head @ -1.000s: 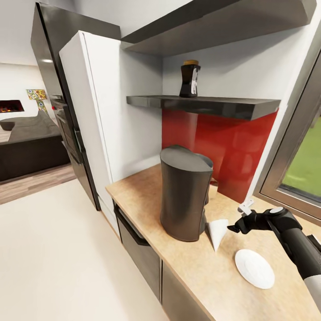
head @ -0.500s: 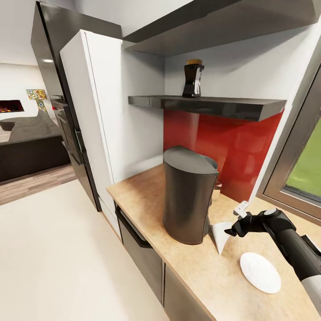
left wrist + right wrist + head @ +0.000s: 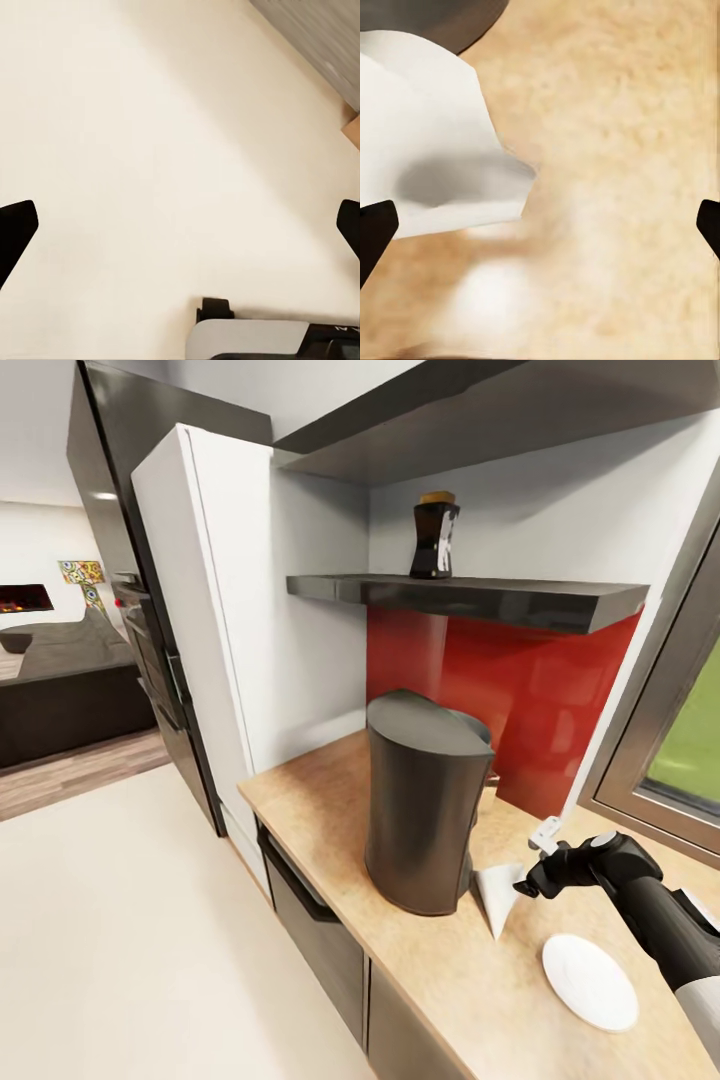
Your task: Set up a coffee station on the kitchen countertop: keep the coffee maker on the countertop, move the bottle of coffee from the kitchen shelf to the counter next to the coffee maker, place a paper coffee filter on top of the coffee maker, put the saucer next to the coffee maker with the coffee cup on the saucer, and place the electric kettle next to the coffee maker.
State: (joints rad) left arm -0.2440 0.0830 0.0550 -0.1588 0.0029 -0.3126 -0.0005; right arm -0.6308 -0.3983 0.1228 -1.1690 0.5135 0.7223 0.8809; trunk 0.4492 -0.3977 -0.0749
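Red backsplash and white wall are standing behind the light wood surface (image 3: 330,800), and on it we are seeing the coffee maker (image 3: 420,800) upright near the corner. Just beside its base the filter (image 3: 498,890) is lying flat, its tip pointing toward the front edge. The saucer (image 3: 590,980) is resting a little apart from it, nearer to us. The coffee bottle (image 3: 433,540) is standing on the thin black shelf (image 3: 470,598) above.

We are reaching with the right gripper (image 3: 530,885) to the wide end of the filter. In the right wrist view the filter (image 3: 435,165) is lying close in front, and the two fingertips (image 3: 375,232) are showing at the far edges, so the jaws are spread wide and are holding nothing. The left gripper (image 3: 180,232) is also spread and is hanging over pale floor (image 3: 150,135).

We judge that the filter step is in hand. The next move is asking for a low approach, so that one finger is sliding under the thin paper edge before closing, and then a lift onto the flat top of the maker.
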